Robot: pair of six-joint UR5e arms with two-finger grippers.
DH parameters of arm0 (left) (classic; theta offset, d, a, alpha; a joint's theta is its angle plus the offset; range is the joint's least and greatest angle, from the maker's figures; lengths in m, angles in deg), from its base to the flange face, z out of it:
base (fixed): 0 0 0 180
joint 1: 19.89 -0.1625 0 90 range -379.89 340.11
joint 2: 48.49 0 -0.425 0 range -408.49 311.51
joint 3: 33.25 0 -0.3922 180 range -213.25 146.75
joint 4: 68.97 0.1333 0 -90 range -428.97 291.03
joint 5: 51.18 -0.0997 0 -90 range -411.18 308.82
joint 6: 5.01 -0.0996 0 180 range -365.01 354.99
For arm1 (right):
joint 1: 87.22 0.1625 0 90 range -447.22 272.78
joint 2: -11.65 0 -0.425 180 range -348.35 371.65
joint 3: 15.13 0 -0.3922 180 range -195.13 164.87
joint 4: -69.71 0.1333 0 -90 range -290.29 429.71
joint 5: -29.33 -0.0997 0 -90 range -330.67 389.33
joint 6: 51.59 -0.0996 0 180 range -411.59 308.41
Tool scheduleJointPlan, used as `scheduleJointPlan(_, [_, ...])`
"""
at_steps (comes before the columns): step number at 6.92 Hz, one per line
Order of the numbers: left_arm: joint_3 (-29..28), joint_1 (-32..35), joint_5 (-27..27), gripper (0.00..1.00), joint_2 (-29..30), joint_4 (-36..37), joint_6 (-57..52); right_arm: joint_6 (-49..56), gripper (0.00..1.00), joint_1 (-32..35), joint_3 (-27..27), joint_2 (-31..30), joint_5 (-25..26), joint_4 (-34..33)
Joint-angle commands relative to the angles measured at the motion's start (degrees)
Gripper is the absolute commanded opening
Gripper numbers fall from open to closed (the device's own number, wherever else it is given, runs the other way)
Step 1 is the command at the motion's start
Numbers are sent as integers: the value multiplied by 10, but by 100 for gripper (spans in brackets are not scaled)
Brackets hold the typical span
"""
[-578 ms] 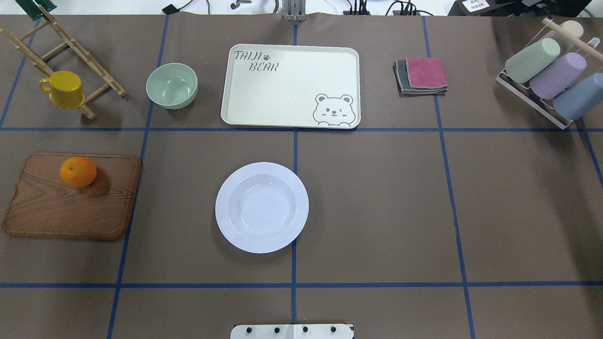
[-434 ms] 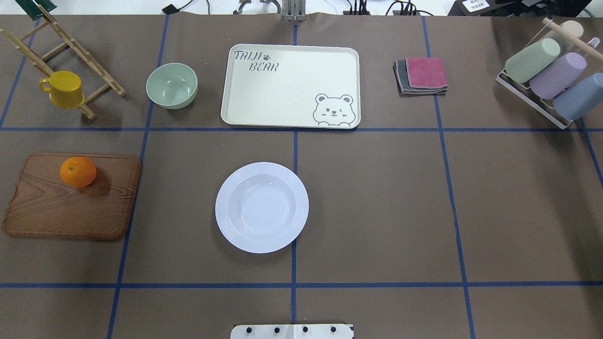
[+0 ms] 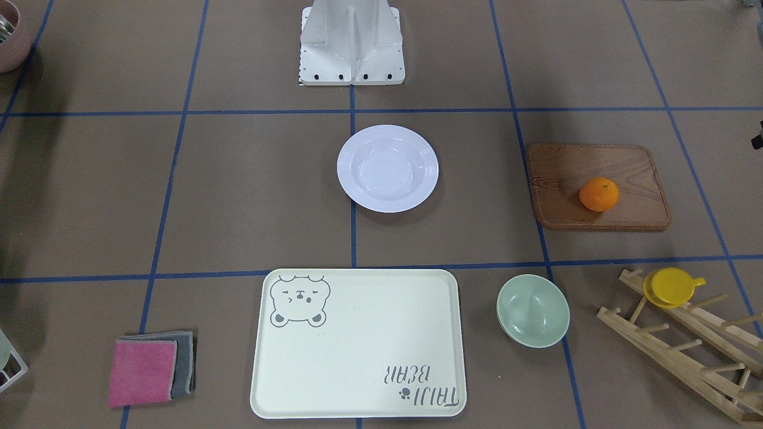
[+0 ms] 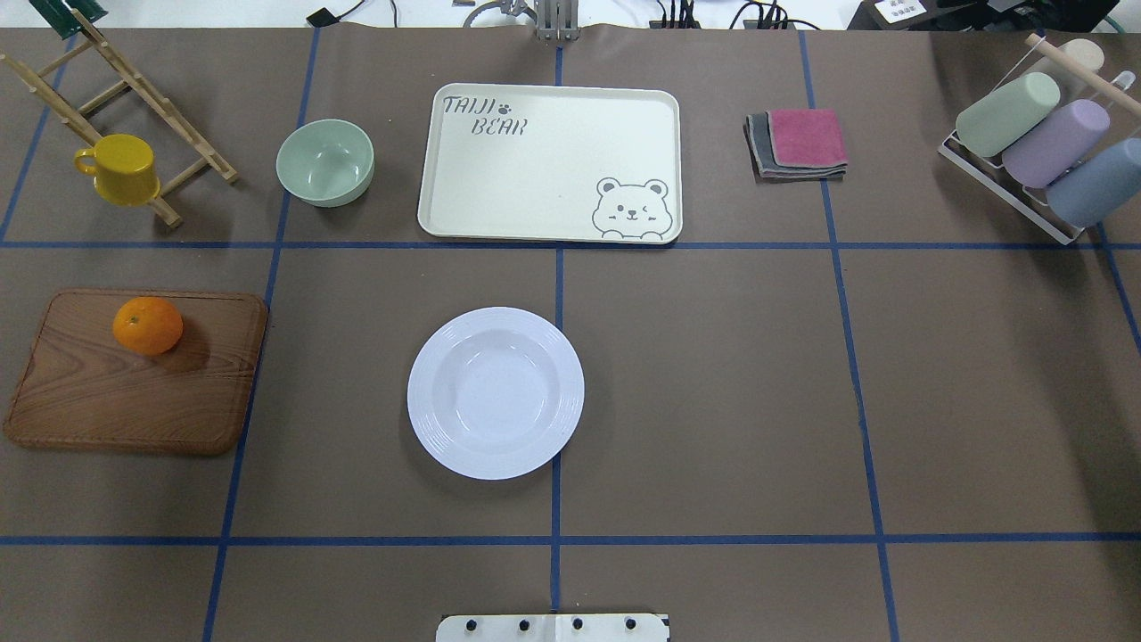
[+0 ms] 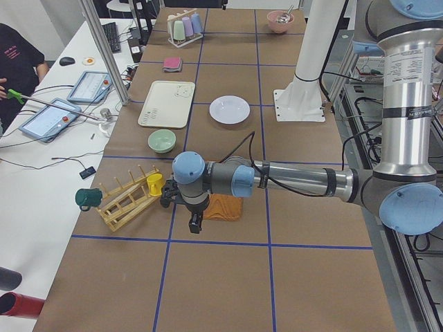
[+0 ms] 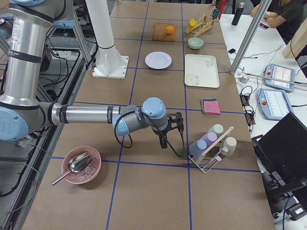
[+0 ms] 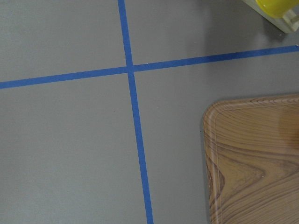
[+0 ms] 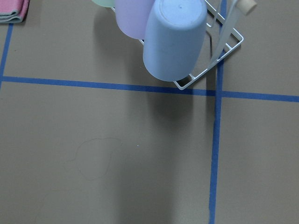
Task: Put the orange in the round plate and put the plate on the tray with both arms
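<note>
The orange [image 4: 147, 325] rests on the far part of a brown wooden board [image 4: 134, 392] at the table's left. The white round plate [image 4: 496, 392] sits empty near the table's middle. The cream bear tray [image 4: 548, 165] lies empty beyond it. In the exterior left view my left gripper [image 5: 196, 223] hangs over the table beside the board [image 5: 223, 207], and the arm hides the orange. In the exterior right view my right gripper [image 6: 164, 143] hangs near the cup rack [image 6: 211, 143]. I cannot tell whether either gripper is open or shut.
A pale green bowl [image 4: 325, 162] stands left of the tray. A yellow cup [image 4: 120, 168] hangs on a wooden rack [image 4: 134, 98]. Folded cloths [image 4: 798, 143] lie right of the tray. A pink bowl with a scoop [image 6: 80, 165] sits near the right arm. A person [image 5: 17, 62] sits at the side desk.
</note>
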Motion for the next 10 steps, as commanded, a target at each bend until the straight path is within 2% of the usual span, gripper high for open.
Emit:
scheduleJointPlan(1, [16, -13, 0, 99, 5, -10, 44, -99, 100, -38, -14, 24, -96, 32])
scheduleJointPlan(2, [17, -23, 1, 99, 7, -11, 51, -108, 100, -53, -10, 32, -100, 43])
scheduleJointPlan(3, [22, -42, 1, 99, 8, -24, 87, -165, 100, -67, -14, 43, -126, 47])
scheduleJointPlan(4, [23, -67, 1, 99, 8, -64, 144, -306, 100, -108, -15, 83, -143, 74])
scheduleJointPlan(5, [24, -100, 0, 99, 10, -108, 215, -404, 100, -161, -11, 103, -134, 164])
scheduleJointPlan(6, [28, -127, -1, 99, 21, -124, 265, -524, 100, -217, -10, 139, -91, 235])
scheduleJointPlan(8, [37, -151, -7, 99, 37, -123, 292, -795, 100, -347, -6, 178, 64, 413])
scheduleJointPlan(9, [36, -172, -16, 99, 47, -123, 326, -850, 100, -402, -6, 195, 108, 449])
scheduleJointPlan(10, [36, -199, -44, 99, 62, -124, 369, -891, 100, -442, -6, 224, 158, 448])
